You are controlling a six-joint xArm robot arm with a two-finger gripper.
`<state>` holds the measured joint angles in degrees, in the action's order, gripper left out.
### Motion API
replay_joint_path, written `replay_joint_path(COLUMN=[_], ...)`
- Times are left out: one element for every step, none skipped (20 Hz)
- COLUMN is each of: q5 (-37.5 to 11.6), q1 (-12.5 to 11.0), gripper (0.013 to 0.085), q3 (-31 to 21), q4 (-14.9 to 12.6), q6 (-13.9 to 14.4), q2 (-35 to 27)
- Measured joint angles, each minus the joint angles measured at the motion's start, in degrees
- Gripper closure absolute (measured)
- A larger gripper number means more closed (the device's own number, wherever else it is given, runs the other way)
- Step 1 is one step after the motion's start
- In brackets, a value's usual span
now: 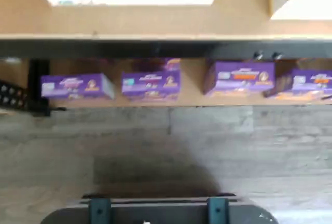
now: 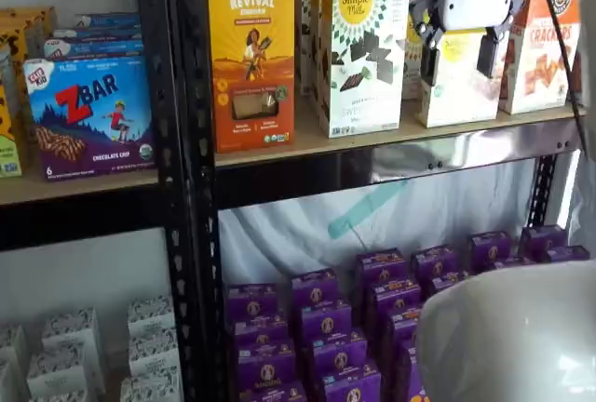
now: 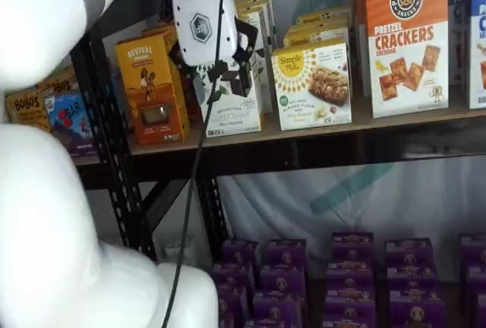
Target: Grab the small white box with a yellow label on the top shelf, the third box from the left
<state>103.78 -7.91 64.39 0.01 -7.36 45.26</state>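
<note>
The small white box (image 2: 456, 95) with a yellow round label stands on the top shelf (image 2: 372, 165), between the taller white Simple Mills box (image 2: 361, 58) and the orange-topped cracker box (image 2: 538, 44). It also shows in a shelf view (image 3: 315, 85). My gripper (image 2: 458, 65) hangs in front of this box, and a gap shows between its two black fingers (image 2: 429, 65), so it is open and empty. Its white body (image 3: 199, 20) stands out from the shelf, apart from the box. The wrist view shows no small white box but shows the two fingers at its bottom edge.
An orange Revival box (image 2: 250, 48) stands at the left of the top shelf. Several purple boxes (image 2: 326, 328) fill the shelf below and show in the wrist view (image 1: 150, 81). A blue ZBar box (image 2: 88, 113) sits in the left bay. My white arm (image 3: 45, 191) fills the foreground.
</note>
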Motion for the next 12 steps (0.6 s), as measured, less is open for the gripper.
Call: replay_joint_path(q5=[-0.7, -1.7, -2.4, -3.0, -3.7, -4.4, -4.9, -5.5, -6.1, -7.3, -7.4, -7.9], q1=[-0.5, -1.3, -2.0, -2.6, -3.4, -4.1, -4.6, -5.2, -5.8, -7.1, -7.2, -7.8], gripper=[0.0130, 0.0130, 0.0130, 0.0130, 0.0130, 0.0130, 0.0130, 0.0130, 0.0130, 0.0130, 0.0130, 0.0130], q3=[0.1, 0.4, 0.6, 0.9, 1.3, 1.7, 2.1, 2.4, 2.9, 3.8, 3.9, 4.2], q4=[-0.1, -0.2, -0.1, 0.1, 0.4, 0.7, 0.9, 1.1, 1.3, 1.7, 1.7, 1.7], q6=[-0.5, -1.3, -1.9, -2.5, -3.2, -3.9, -4.4, -4.9, -5.5, -6.8, -6.9, -7.4], q2=[-0.4, -1.1, -1.7, -2.3, -3.1, -3.9, -4.6, -5.2, -6.1, -7.9, -8.0, -8.8])
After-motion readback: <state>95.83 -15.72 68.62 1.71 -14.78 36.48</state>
